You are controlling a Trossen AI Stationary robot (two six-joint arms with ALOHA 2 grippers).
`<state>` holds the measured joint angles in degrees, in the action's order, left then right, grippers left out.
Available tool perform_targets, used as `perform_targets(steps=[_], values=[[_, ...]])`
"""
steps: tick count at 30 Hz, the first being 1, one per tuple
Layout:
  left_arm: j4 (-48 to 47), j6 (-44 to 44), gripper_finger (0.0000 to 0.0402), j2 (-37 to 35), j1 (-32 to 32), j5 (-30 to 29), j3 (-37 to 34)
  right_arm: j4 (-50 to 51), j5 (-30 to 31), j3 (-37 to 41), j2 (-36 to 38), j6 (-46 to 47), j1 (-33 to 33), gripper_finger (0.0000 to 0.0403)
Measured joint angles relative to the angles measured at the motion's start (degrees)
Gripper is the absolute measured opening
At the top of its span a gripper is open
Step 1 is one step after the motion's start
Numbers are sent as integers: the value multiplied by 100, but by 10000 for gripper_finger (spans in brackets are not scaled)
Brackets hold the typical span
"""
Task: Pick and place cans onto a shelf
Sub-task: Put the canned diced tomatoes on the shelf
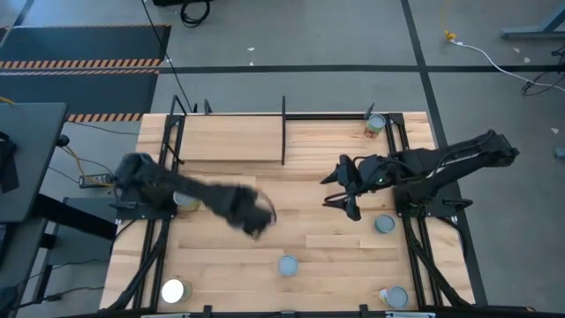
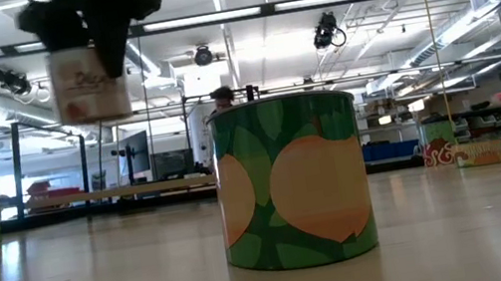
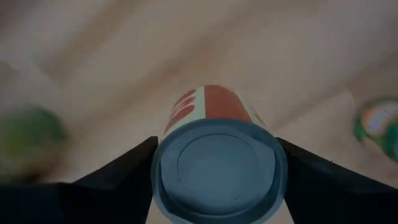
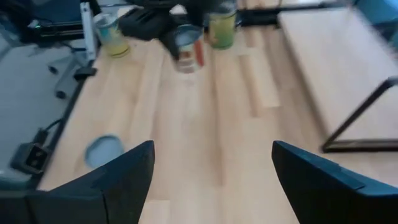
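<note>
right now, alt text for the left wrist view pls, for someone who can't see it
A can with a blue-grey lid and a red and white label fills the centre, held between the left gripper's two dark fingers. Blurred wooden tabletop lies behind, with part of another can at one edge.

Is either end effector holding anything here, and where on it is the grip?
The left end effector holds a red-and-white can by its sides, just below the lid, lifted off the table. The right end effector is open and empty.
</note>
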<state>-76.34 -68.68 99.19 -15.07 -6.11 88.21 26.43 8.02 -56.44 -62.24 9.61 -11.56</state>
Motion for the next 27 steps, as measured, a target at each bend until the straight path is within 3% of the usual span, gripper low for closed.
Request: perform_targets(steps=[7,17,21,27], values=[[-268,2891,282,-639,2091,2,1,212,157,-195,0,-105,329,327],[242,7169,282,-232,4803,295,-3,702,827,-197,-52,399,935,327],[445,7880,282,137,5393,270,-3,641,1126,-197,-113,481,1244,327],[496,8382,283,644,5366,284,-5,-40,1013,-197,-632,438,1726,327]])
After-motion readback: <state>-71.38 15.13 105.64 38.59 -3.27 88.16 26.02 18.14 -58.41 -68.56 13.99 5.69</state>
